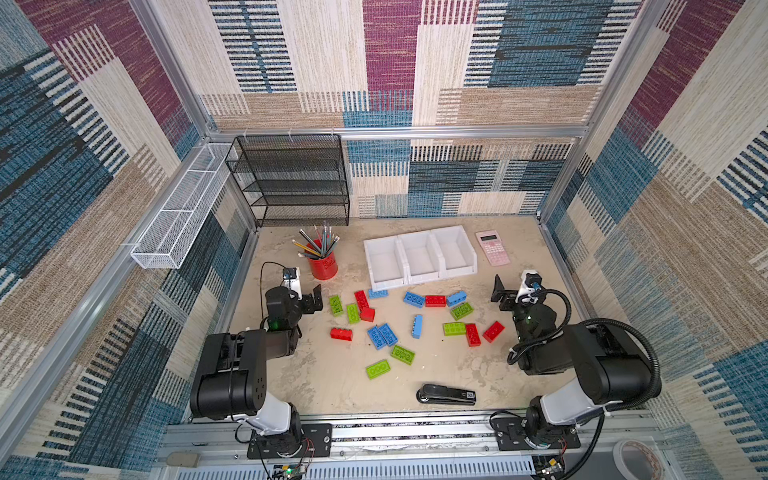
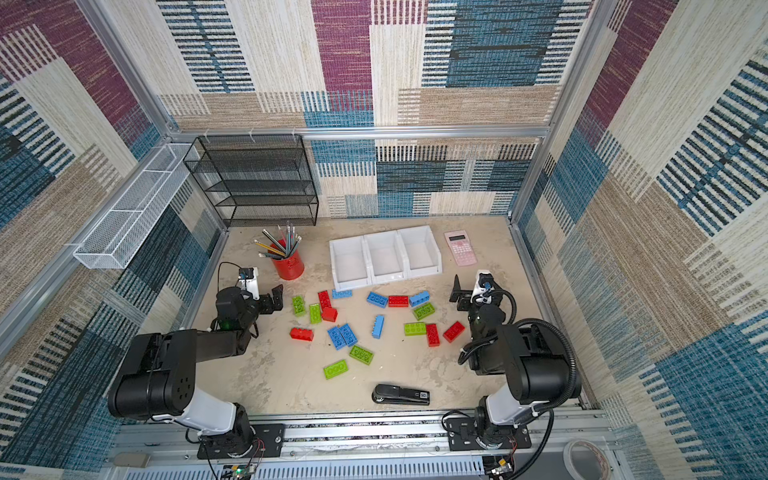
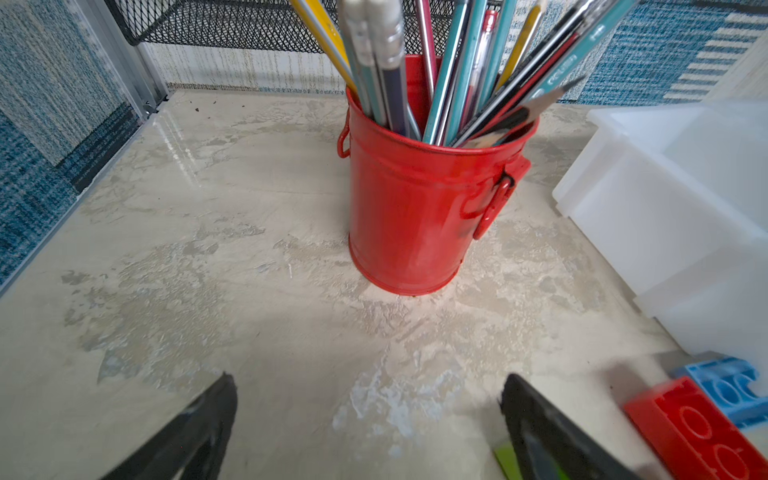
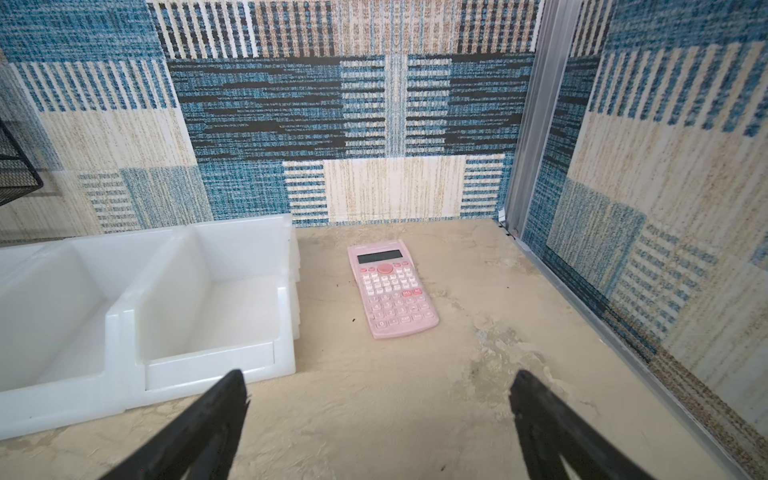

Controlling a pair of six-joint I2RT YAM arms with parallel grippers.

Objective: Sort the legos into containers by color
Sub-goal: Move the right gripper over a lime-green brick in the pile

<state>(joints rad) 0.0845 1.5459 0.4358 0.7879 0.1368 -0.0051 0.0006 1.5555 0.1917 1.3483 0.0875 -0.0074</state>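
Presently, in both top views, the legos [image 1: 388,334] are observed scattered on the tabletop [image 1: 332,382] in front of the containers [image 1: 426,277]. The left gripper [image 1: 305,293] is held spread to the front left of the containers, the right gripper [image 1: 512,293] spread to their right; nothing is pinched. In the left wrist view, a red pencil cup [image 3: 415,199] is recorded beside the containers. In the right wrist view, a pink calculator [image 4: 392,291] is noted just beside the containers.
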